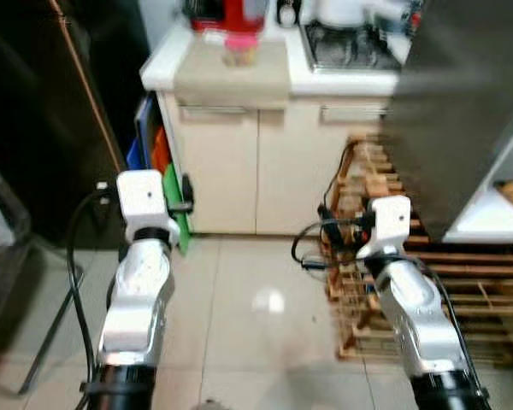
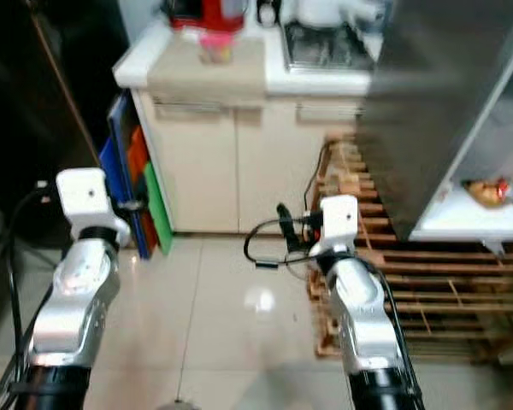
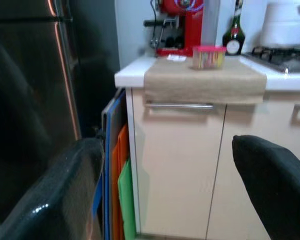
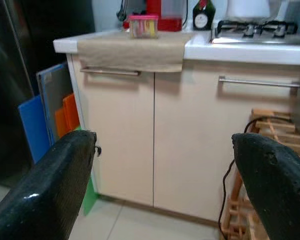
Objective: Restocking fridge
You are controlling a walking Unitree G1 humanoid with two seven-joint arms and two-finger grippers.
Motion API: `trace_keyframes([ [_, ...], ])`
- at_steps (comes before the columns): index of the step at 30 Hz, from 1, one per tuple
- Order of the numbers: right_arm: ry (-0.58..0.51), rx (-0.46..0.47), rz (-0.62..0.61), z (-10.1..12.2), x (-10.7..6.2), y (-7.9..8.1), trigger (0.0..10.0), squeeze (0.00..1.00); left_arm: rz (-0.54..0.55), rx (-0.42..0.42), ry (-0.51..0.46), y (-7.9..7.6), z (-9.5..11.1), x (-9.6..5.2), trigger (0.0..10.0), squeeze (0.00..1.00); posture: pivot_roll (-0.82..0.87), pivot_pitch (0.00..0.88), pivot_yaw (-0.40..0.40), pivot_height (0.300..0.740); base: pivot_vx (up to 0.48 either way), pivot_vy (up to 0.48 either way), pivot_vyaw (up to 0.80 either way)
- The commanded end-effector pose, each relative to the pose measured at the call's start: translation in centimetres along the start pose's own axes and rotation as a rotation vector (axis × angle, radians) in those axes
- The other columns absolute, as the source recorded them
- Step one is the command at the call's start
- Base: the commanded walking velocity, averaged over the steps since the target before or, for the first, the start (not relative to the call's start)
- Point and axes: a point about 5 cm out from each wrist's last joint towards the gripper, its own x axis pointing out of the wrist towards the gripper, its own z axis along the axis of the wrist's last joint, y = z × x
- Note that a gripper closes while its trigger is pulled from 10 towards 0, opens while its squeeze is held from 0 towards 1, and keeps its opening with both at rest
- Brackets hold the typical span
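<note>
Both my left gripper point(image 3: 165, 195) and right gripper point(image 4: 160, 190) are released, empty; turning could snag the pallet point(image 1: 462, 290) cables

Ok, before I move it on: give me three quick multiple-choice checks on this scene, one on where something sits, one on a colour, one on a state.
1. Where does the pink-lidded container stand?
A. on the tan cloth on the counter
B. on the floor tiles
C. on the wooden pallet

2. What colour is the board nearest the floor in the stack beside the cabinet?
A. white
B. green
C. black

3. How do the fingers of the left gripper and right gripper stand?
A. both shut on a bottle
B. left shut, right open
C. both open and holding nothing

Answers: 1 A, it rests on the tan cloth draped over the counter edge. 2 B, the green board sits below the orange one. 3 C, each wrist view shows a wide gap between the two black fingers with only the cabinet beyond.
</note>
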Motion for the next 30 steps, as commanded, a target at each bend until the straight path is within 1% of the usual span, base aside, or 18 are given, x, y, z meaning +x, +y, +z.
trace_keyframes([
  [1, -0.016, 0.012, 0.003, 0.3, 0.4, 0.7, 10.0, 0.00, 0.015, 0.004, 0.018, 0.7, -0.4, 0.2, 10.0, 0.00, -0.08, 0.000, 0.017, 0.740, 0.472, 0.000, 0.58],
  [4, -0.007, -0.025, -0.029, 0.3, 0.5, 0.4, 10.0, 0.00, -0.018, 0.011, -0.004, 0.7, 0.1, 0.8, 10.0, 0.00, -0.09, 0.000, 0.020, 0.740, 0.472, 0.000, 0.20],
  [6, -0.011, -0.036, -0.041, 0.4, 0.5, 0.2, 10.0, 0.00, -0.014, 0.013, -0.003, 0.9, 0.2, 1.3, 10.0, 0.00, -0.09, 0.000, 0.021, 0.740, 0.472, 0.000, 0.00],
  [11, -0.021, -0.030, -0.042, 0.5, 0.7, 0.2, 10.0, 0.00, -0.008, 0.020, 0.002, 1.2, 0.2, 1.6, 10.0, 0.00, -0.09, 0.000, 0.028, 0.740, 0.470, 0.000, 0.00],
  [13, -0.020, -0.031, -0.041, 0.3, 0.7, 0.3, 10.0, 0.00, 0.016, 0.009, 0.016, 1.4, -0.1, 1.7, 10.0, 0.00, -0.09, 0.000, 0.029, 0.740, 0.469, 0.000, 0.00],
  [17, -0.021, -0.032, -0.043, 0.3, 0.7, 0.3, 10.0, 0.00, 0.023, 0.003, 0.019, 1.3, -0.1, 2.0, 10.0, 0.00, -0.09, 0.000, 0.032, 0.740, 0.472, 0.000, 0.00],
  [18, -0.022, -0.032, -0.043, 0.3, 0.8, 0.3, 10.0, 0.00, 0.017, 0.003, 0.017, 1.2, 0.0, 2.0, 10.0, 0.00, -0.09, 0.000, 0.032, 0.740, 0.472, 0.000, 0.00],
  [20, -0.045, -0.034, -0.059, 0.6, 0.9, 0.3, 10.0, 0.00, -0.048, -0.018, -0.019, 0.6, 0.5, 2.3, 10.0, 0.00, -0.08, 0.000, 0.043, 0.740, 0.471, 0.000, 0.00],
  [21, -0.045, -0.034, -0.059, 0.6, 0.9, 0.3, 10.0, 0.00, -0.048, -0.018, -0.019, 0.6, 0.5, 2.3, 10.0, 0.00, -0.08, 0.000, 0.043, 0.740, 0.469, 0.000, 0.00],
  [22, -0.070, -0.027, -0.113, 1.0, 1.0, 0.0, 10.0, 0.00, -0.107, -0.032, -0.056, 0.3, 1.1, 2.5, 10.0, 0.00, -0.08, 0.000, 0.047, 0.740, 0.469, 0.000, 0.00],
  [23, -0.078, -0.022, -0.131, 1.1, 1.0, -0.2, 10.0, 0.00, -0.121, -0.031, -0.067, 0.3, 1.3, 2.5, 10.0, 0.00, -0.08, 0.000, 0.048, 0.740, 0.469, 0.000, 0.00],
  [26, -0.094, -0.009, -0.164, 1.3, 1.0, -0.4, 10.0, 0.00, -0.113, -0.019, -0.087, 1.1, 1.8, 2.8, 10.0, 0.00, -0.08, 0.000, 0.057, 0.740, 0.469, 0.000, 0.00],
  [27, -0.102, -0.008, -0.183, 1.5, 0.9, -0.6, 10.0, 0.00, -0.106, -0.016, -0.062, 1.6, 1.5, 2.8, 10.0, 0.00, -0.08, 0.000, 0.060, 0.740, 0.469, 0.000, 0.00],
  [30, -0.101, -0.007, -0.198, 1.5, 0.8, -0.8, 10.0, 0.00, -0.109, -0.015, -0.038, 1.7, 1.1, 2.6, 10.0, 0.00, -0.08, 0.000, 0.060, 0.740, 0.469, 0.000, 0.00],
])
